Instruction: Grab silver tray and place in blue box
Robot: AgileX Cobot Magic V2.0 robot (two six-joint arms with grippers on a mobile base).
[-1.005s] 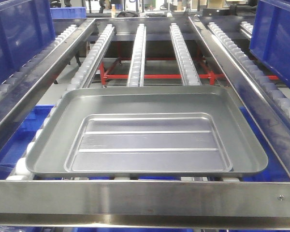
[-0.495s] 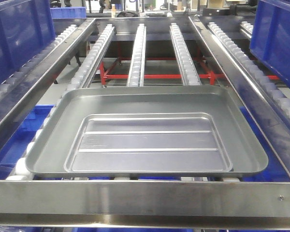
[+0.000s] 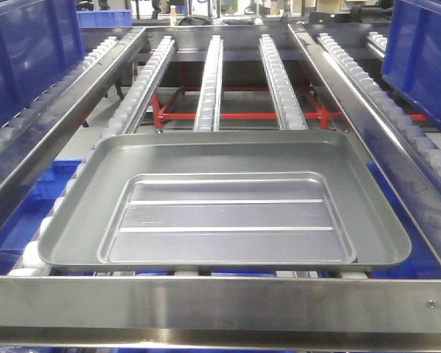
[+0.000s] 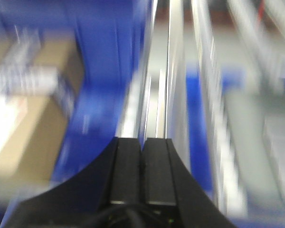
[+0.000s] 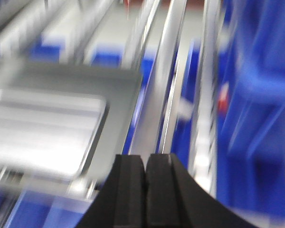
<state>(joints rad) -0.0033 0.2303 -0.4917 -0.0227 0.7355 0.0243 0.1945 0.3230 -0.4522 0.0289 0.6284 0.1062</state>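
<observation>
The silver tray (image 3: 228, 213) lies flat on the white roller rails, close behind the steel front bar, with its sunken panel and two ridges facing up. A blue box (image 3: 22, 51) stands at the far left and another blue box (image 3: 422, 51) at the far right; more blue plastic shows under the rails. Neither gripper appears in the front view. My left gripper (image 4: 143, 138) is shut and empty over a steel rail, beside a blurred blue box (image 4: 104, 71). My right gripper (image 5: 145, 155) is shut and empty, just right of the tray (image 5: 47, 128).
A wide steel front bar (image 3: 220, 301) crosses below the tray. Steel side rails (image 3: 367, 110) and roller tracks (image 3: 208, 81) run away from me, over a red frame (image 3: 235, 115). Both wrist views are motion-blurred. A cardboard box (image 4: 19, 123) shows at the left.
The whole front view has shifted very slightly, so the tray sits a few pixels lower and to the right. The tray keeps its place on the rollers.
</observation>
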